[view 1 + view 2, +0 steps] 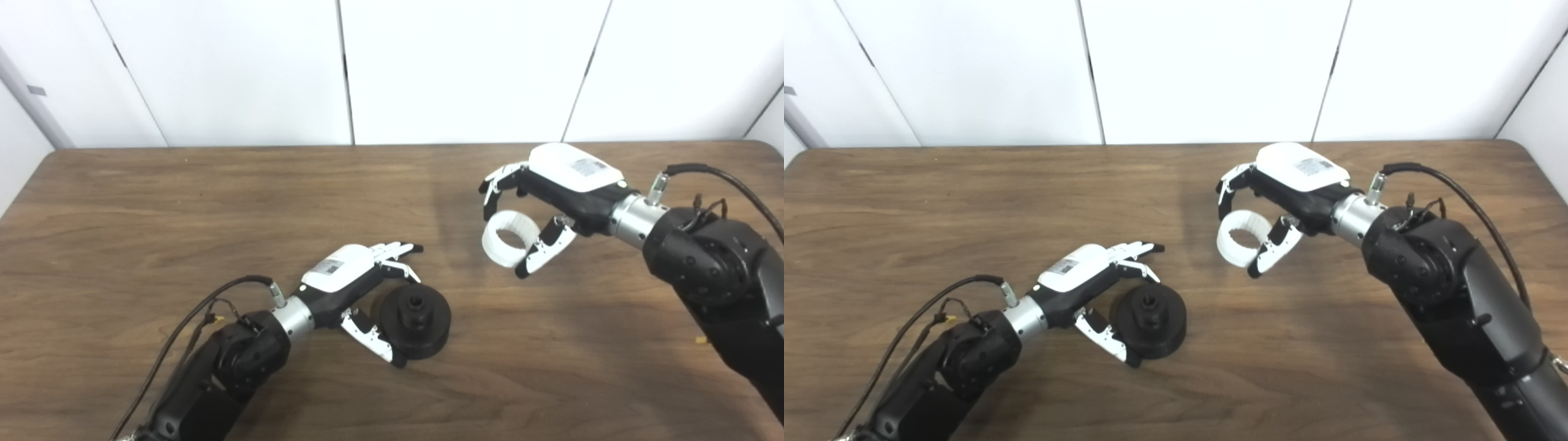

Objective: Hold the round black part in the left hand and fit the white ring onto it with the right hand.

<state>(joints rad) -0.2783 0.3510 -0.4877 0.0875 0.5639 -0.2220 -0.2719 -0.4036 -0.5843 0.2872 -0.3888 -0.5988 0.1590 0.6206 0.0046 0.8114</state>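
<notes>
The round black part (416, 318) lies flat on the wooden table (184, 202), its raised hub facing up. My left hand (355, 275) reaches around its left side, fingers spread past the far edge and thumb against the near edge, holding it. Off to the right, above the table, the white ring (496, 251) is tilted with its opening toward me. My right hand (551, 184) is shut on it, fingers curled over the top and thumb under its right side. A clear gap separates the ring from the black part.
White wall panels stand behind the table's far edge. A black cable (729, 180) loops from my right wrist, and another cable (202, 309) runs along my left forearm. Bare wood stretches across the left half of the table.
</notes>
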